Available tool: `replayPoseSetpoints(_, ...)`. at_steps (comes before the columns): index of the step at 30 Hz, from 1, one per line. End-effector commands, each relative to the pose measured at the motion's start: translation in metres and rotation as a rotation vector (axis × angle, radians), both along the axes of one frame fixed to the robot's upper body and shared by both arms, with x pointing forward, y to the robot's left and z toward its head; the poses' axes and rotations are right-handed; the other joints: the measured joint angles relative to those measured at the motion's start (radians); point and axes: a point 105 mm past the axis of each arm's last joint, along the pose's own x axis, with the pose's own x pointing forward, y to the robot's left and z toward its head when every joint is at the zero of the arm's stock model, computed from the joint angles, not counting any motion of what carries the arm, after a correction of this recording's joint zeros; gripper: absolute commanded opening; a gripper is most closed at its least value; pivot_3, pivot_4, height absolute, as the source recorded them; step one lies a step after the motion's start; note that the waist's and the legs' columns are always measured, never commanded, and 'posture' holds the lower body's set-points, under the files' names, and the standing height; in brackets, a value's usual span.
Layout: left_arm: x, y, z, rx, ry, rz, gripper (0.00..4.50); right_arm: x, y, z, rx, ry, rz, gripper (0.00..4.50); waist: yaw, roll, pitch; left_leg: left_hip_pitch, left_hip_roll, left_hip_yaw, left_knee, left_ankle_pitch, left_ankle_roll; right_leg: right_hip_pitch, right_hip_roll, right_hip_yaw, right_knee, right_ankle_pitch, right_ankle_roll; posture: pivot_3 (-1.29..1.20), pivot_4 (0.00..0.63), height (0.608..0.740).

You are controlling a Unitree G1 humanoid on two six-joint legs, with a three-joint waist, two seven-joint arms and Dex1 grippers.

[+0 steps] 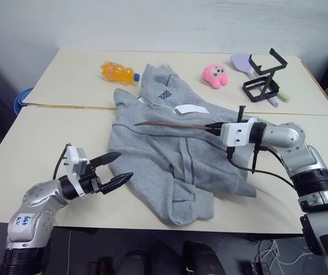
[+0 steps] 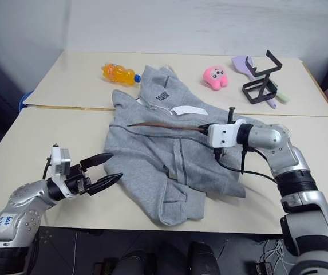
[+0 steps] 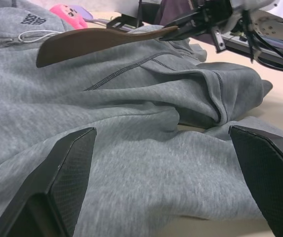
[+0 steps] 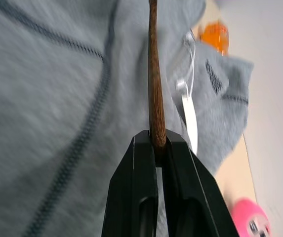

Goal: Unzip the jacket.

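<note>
Silver arms w/ black joints, white wrist blocks, black cables, black-fingered pincers.

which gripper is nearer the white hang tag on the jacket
Right. The right gripper is just beside the hang tag; the left gripper sits at the jacket's left edge.

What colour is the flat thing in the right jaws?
Dark brown, clearest in the left wrist view.
</note>
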Motion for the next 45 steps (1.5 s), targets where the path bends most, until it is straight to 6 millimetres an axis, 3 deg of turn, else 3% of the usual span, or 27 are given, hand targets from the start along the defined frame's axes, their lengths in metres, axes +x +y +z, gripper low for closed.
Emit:
replayPoseSetpoints(1,-0.002,-0.005,0.008,0.002,-0.052,-0.016,4.5,-0.025,-0.041,0.055,0.225,-0.121,-0.053,0.02,0.007,0.0,0.0,0.0,-0.001,0.0,0.0,0.0,0.0,0.0,0.0,0.0,0.0,0.0,0.0,0.0,0.15,0.74)
replayPoseSetpoints(5,-0.003,-0.016,0.011,0.002,-0.07,-0.062,4.5,-0.058,-0.109,0.064,0.298,-0.148,-0.245,0.02,0.034,0.0,0.0,-0.001,-0.002,-0.003,0.001,0.0,0.002,0.002,-0.001,-0.001,-0.002,0.001,0.001,0.0,0.15,0.74)
replayPoseSetpoints(8,-0.006,-0.026,0.012,0.004,-0.08,-0.124,4.5,-0.082,-0.188,0.054,0.26,-0.176,-0.593,0.02,0.045,-0.001,0.0,0.0,-0.002,-0.003,0.001,-0.001,0.002,0.004,0.0,-0.002,-0.004,0.001,0.002,0.0,0.15,0.74)
replayPoseSetpoints(11,-0.006,-0.031,0.01,0.012,-0.082,-0.151,4.5,-0.107,-0.252,0.034,0.25,-0.152,-0.888,0.02,0.043,-0.001,0.001,0.001,-0.004,0.0,0.001,0.0,0.003,0.005,0.0,0.0,-0.005,0.002,0.003,0.0,0.15,0.74)
replayPoseSetpoints(13,-0.005,-0.034,0.009,0.015,-0.084,-0.161,4.5,-0.127,-0.297,0.009,0.263,-0.089,-1.109,0.02,0.037,-0.001,0.001,0.002,-0.004,0.001,0.001,0.0,0.003,0.005,0.0,0.002,-0.008,0.002,0.003,0.0,0.15,0.74)
replayPoseSetpoints(17,-0.002,-0.036,0.01,0.015,-0.088,-0.162,4.5,-0.146,-0.335,-0.034,0.287,0.082,-1.356,0.02,0.01,-0.001,0.001,0.004,-0.002,0.003,0.0,0.0,0.003,0.004,-0.002,0.004,-0.007,0.001,0.002,0.0,0.15,0.74)
replayPoseSetpoints(20,-0.001,-0.038,0.01,0.01,-0.087,-0.162,4.5,-0.15,-0.344,-0.055,0.308,0.15,-1.431,0.02,-0.008,0.0,0.0,0.005,0.0,0.004,-0.001,0.0,0.001,0.004,-0.001,0.005,-0.007,0.001,0.002,0.0,0.15,0.74)
replayPoseSetpoints(22,-0.002,-0.041,0.011,0.004,-0.087,-0.165,4.5,-0.146,-0.34,-0.067,0.389,0.184,-1.42,0.02,-0.013,0.001,0.0,0.005,0.0,0.005,-0.002,0.0,0.001,0.004,0.0,0.005,-0.006,0.001,0.002,0.0,0.15,0.74)
replayPoseSetpoints(26,-0.003,-0.04,0.013,0.021,-0.088,-0.183,4.5,-0.145,-0.331,-0.069,0.367,0.16,-1.337,1.08,-0.007,0.001,0.001,0.006,0.0,0.006,-0.002,0.001,0.001,0.004,0.001,0.006,-0.006,0.001,0.002,0.0,0.15,0.74)
replayPoseSetpoints(29,-0.003,-0.036,0.015,0.035,-0.087,-0.182,4.5,-0.146,-0.327,-0.06,0.39,0.123,-1.282,2.04,0.001,0.001,0.001,0.005,-0.002,0.005,-0.002,0.001,0.001,0.004,0.0,0.006,-0.006,0.001,0.002,0.0,0.15,0.74)
replayPoseSetpoints(31,-0.001,-0.028,0.014,0.065,-0.082,-0.161,4.5,-0.149,-0.309,-0.041,0.396,0.072,-1.133,2.76,0.01,0.002,0.001,0.005,-0.002,0.005,-0.002,0.001,0.002,0.004,0.0,0.006,-0.007,0.001,0.003,0.0,0.15,0.74)
replayPoseSetpoints(34,0.008,-0.003,0.014,0.126,-0.093,-0.092,4.5,-0.152,-0.258,-0.003,0.438,0.03,-0.814,3.68,0.018,0.003,0.001,0.004,-0.001,0.004,-0.002,0.0,0.001,0.003,0.0,0.006,-0.008,0.001,0.003,0.0,0.15,0.74)
replayPoseSetpoints(36,0.015,0.014,0.017,0.191,-0.143,-0.047,4.5,-0.151,-0.224,0.008,0.455,0.08,-0.668,4.36,0.017,0.005,0.001,0.005,0.0,0.005,-0.002,0.0,0.001,0.004,0.001,0.007,-0.007,0.001,0.003,0.0,0.15,0.74)
replayPoseSetpoints(40,0.043,0.039,0.02,0.42,-0.301,0.015,4.5,-0.148,-0.125,-0.001,0.456,0.377,-0.378,4.44,0.022,0.004,0.001,0.007,0.001,0.004,-0.002,0.0,0.0,0.004,0.001,0.007,-0.006,0.001,0.002,0.0,0.15,0.74)
replayPoseSetpoints(42,0.053,0.041,0.023,0.442,-0.331,0.021,4.5,-0.149,-0.098,-0.004,0.47,0.462,-0.315,4.44,0.024,0.004,0.001,0.005,0.001,0.003,-0.002,-0.001,0.0,0.002,0.0,0.006,-0.006,0.001,0.002,0.0,0.15,0.74)
replayPoseSetpoints(45,0.068,0.031,0.01,0.632,-0.408,-0.056,4.5,-0.149,-0.048,-0.028,0.415,0.618,-0.225,4.44,0.039,0.003,0.001,0.003,-0.001,0.003,-0.002,-0.003,0.002,0.0,-0.002,0.005,-0.004,0.002,0.002,0.0,0.15,0.74)
